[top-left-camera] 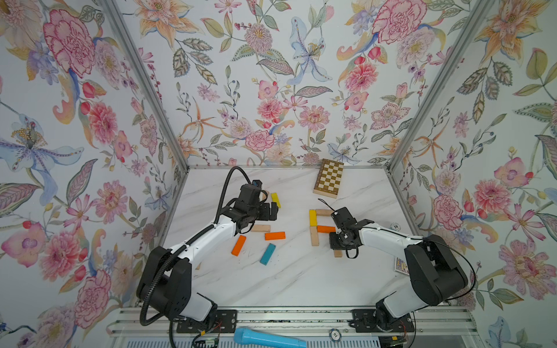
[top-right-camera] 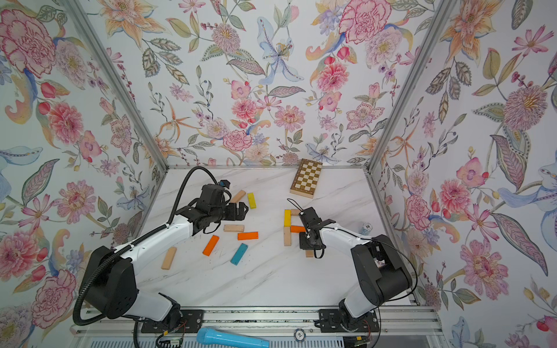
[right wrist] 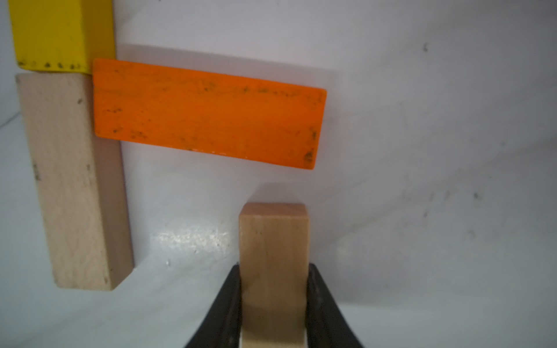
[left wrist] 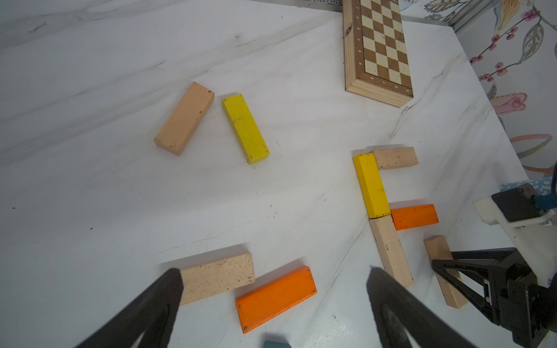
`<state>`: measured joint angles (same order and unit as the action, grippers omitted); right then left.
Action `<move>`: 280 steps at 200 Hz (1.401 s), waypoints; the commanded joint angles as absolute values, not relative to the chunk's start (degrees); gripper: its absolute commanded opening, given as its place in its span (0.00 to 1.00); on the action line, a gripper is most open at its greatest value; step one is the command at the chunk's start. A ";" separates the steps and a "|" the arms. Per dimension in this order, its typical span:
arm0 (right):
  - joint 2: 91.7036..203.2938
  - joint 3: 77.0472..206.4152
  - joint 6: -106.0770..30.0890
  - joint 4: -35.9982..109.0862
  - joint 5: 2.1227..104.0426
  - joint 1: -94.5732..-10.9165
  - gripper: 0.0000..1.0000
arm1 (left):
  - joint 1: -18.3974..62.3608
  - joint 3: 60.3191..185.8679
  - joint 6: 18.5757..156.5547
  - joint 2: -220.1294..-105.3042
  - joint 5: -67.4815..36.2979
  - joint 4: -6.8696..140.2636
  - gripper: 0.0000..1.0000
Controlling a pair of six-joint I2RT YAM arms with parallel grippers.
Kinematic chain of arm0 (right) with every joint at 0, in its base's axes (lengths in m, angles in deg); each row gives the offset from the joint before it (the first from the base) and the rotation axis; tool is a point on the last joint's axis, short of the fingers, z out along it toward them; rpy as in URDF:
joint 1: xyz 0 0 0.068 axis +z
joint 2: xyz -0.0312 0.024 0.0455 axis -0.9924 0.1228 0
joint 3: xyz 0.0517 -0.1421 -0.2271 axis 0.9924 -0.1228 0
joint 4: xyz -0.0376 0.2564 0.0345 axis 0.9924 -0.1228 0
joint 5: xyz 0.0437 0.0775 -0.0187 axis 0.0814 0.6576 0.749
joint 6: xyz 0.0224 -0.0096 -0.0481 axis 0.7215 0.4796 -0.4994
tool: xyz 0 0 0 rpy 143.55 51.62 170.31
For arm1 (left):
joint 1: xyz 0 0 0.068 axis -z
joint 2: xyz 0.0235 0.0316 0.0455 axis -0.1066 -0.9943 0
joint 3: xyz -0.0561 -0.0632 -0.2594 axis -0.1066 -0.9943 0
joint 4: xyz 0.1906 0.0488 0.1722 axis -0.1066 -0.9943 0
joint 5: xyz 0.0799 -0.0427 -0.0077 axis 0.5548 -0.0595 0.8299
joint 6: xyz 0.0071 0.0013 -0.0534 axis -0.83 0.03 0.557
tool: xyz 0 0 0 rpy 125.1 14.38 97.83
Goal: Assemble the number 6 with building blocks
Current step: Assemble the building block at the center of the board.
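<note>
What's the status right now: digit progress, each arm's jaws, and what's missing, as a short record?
placed: top beige bar, yellow stem, lower beige bar, orange middle bar
right jaws: shut on a beige block, short of the orange middle bar's free end, a gap between
left jaws: open, empty, over a loose beige block and loose orange block
missing: loop's right side and bottom
</note>
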<state>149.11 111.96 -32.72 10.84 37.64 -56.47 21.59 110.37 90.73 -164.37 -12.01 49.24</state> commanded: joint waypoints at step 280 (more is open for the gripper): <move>120.80 91.89 -21.77 22.95 29.02 -44.19 0.56 | 21.04 116.17 87.22 -170.19 -10.92 45.30 0.99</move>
